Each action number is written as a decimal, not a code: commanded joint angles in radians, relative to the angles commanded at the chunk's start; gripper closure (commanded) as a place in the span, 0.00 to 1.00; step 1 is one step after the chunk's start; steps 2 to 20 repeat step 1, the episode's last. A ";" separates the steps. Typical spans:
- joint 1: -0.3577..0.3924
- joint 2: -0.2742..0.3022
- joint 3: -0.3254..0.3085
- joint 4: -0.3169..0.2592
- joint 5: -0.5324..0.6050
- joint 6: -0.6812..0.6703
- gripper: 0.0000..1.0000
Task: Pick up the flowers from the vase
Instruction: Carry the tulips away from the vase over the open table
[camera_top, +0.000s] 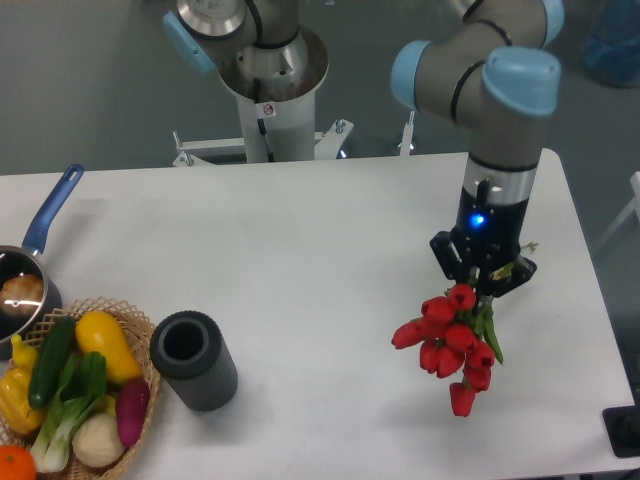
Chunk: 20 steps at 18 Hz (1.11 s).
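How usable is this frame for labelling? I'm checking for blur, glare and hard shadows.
Fixed camera view: evenly lit and sharp; the flowers in the tool show no motion blur; the vase casts only a soft shadow on the white table; a blue light glows on the arm's wrist; no strong glare.

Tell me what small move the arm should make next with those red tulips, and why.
Probably a short, gentle descent toward the white table before letting go. The gripper is shut on the tulips, which hang tilted below it on the right side, well apart from the empty ribbed vase. The flowers are already out, so lowering first should keep them from dropping.
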 joint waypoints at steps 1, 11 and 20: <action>-0.006 -0.009 0.005 -0.002 0.029 0.002 0.84; -0.006 -0.009 0.005 -0.002 0.029 0.002 0.84; -0.006 -0.009 0.005 -0.002 0.029 0.002 0.84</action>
